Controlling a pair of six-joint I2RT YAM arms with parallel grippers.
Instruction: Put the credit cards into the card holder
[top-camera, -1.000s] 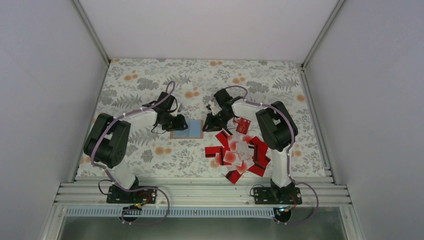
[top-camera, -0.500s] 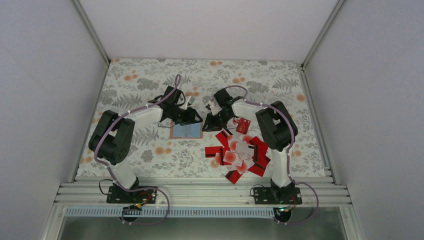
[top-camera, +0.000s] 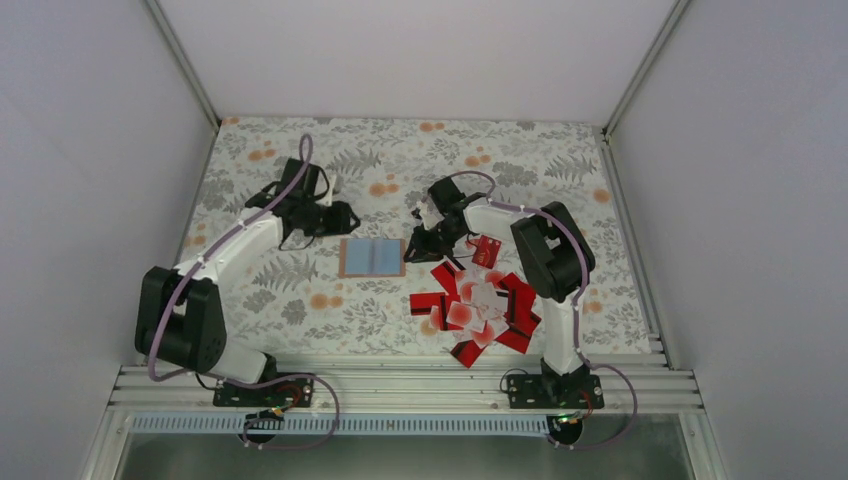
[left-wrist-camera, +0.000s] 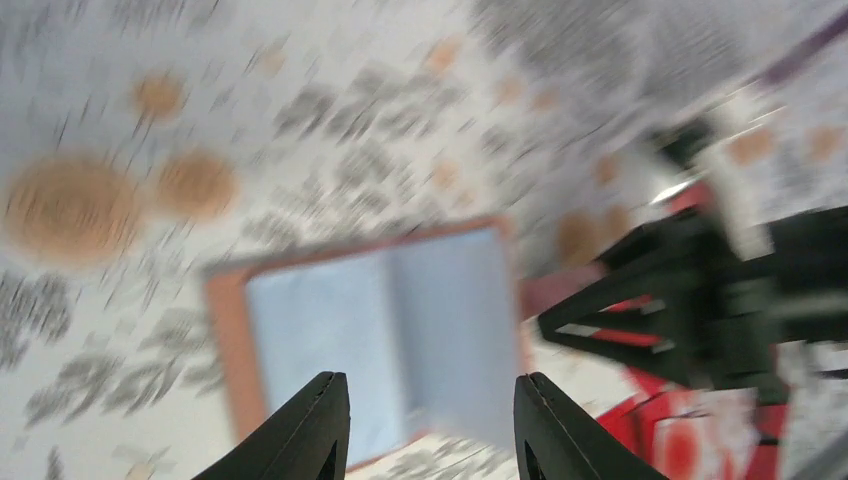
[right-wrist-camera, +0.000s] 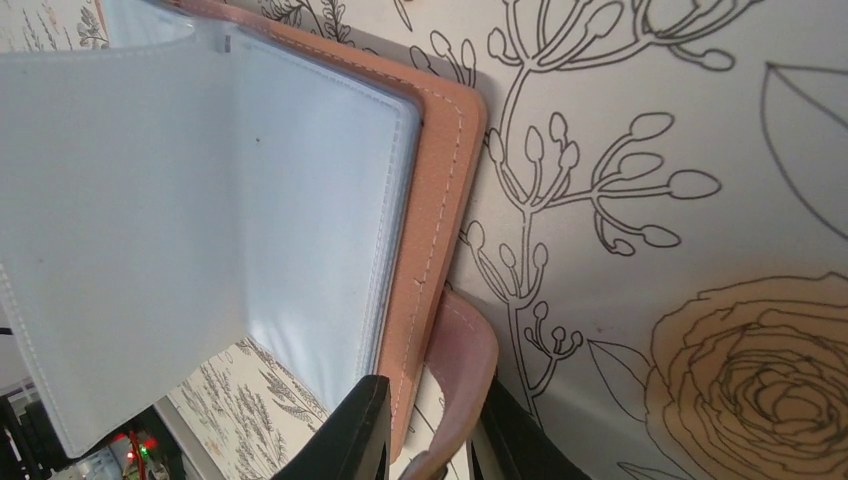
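Many cards (top-camera: 478, 310), red with a black stripe or white with a red blot, lie in a loose overlapping heap nearer to the arm bases than the card holder (top-camera: 372, 258), off to its right. One more red card (top-camera: 487, 250) lies apart from the heap, level with the card holder, further right than the right claw (top-camera: 425, 243).

Next comes the card holder itself, lying open and flat on the flowered tablecloth (top-camera: 300, 300) about midway across the table. Its inside is pale grey-blue with a tan border round it. Seen close from the right wrist, its pale sleeves (right-wrist-camera: 200, 200) curve up off the stitched tan cover (the stitching runs along the rounded corner).

Set low at the card holder's right edge, the right claw has its two black fingers (right-wrist-camera: 365, 430) clenched on a tan flap (right-wrist-camera: 460, 390) that sticks out beside that edge, so it is grasping the card holder by the flap.

Farthest off is the left claw (top-camera: 343, 216), beyond the card holder's far left corner and clear of it. Its wrist view is badly blurred, yet the two fingers (left-wrist-camera: 320, 430) plainly stand apart with nothing between them, the open card holder showing below through the gap: this claw is released.
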